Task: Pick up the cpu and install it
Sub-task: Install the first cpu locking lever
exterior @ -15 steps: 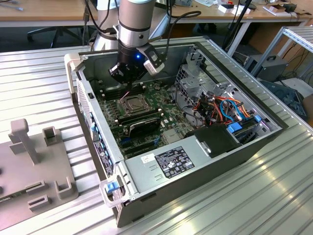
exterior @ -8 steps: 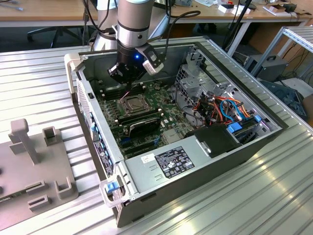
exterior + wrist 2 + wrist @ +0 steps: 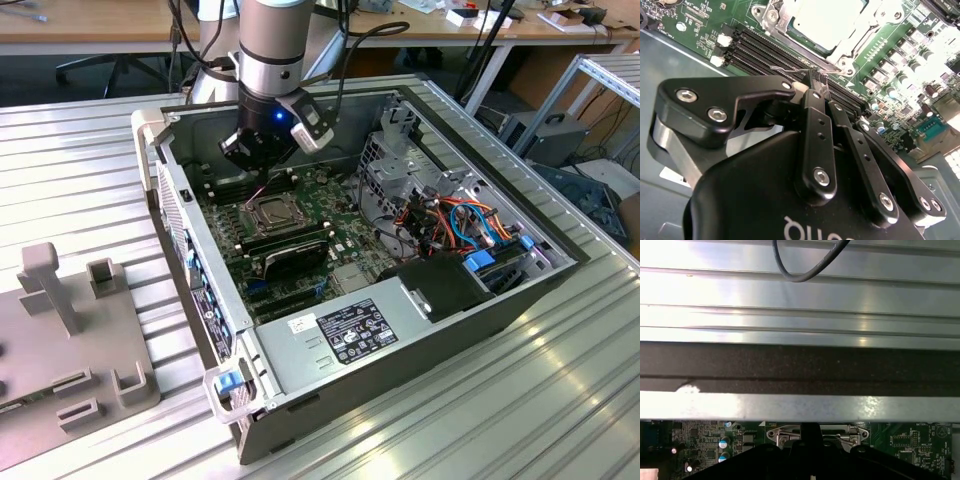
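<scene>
The cpu (image 3: 827, 20) lies flat in its socket on the green motherboard, its pale metal top showing inside the shiny retention frame (image 3: 850, 47). In the exterior view the cpu (image 3: 270, 212) sits mid-board inside the open computer case (image 3: 200, 260). My gripper (image 3: 818, 82) hangs just beside the socket's edge with its black fingers shut together. A thin wire socket lever (image 3: 785, 69) runs across right at the fingertips. From outside, the gripper (image 3: 260, 165) is low in the case, just behind the socket. In the first wrist view the gripper (image 3: 810, 429) points at the socket frame.
Black memory slots (image 3: 765, 50) run along the socket beside my fingers. A dark card (image 3: 290, 255), the power supply (image 3: 345, 330) and a drive cage with coloured cables (image 3: 450, 220) crowd the case. The case wall (image 3: 800, 365) stands close behind. A grey fixture (image 3: 70, 330) lies at the exterior view's left.
</scene>
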Motion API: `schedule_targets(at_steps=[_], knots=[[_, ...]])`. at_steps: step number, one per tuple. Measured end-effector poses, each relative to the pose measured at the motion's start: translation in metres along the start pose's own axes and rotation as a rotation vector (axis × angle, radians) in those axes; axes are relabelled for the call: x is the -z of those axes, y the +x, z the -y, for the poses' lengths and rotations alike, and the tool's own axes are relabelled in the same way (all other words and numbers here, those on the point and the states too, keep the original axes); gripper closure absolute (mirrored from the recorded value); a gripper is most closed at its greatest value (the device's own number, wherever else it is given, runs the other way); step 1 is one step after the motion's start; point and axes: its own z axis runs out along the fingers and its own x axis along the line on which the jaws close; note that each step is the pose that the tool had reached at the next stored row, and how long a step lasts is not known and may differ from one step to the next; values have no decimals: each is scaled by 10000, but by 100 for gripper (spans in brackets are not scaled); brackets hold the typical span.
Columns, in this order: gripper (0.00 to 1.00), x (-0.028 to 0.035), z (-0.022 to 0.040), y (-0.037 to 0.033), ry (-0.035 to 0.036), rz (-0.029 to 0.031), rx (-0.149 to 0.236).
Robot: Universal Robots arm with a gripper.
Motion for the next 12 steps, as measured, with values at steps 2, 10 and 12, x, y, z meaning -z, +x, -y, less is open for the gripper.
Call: schedule_targets(at_steps=[2,10,12], knots=[[89,0,-1,2,1,-1,1],[89,-8,-53,0,1,-1,1],[89,-12,-53,-6,0,-1,1]])
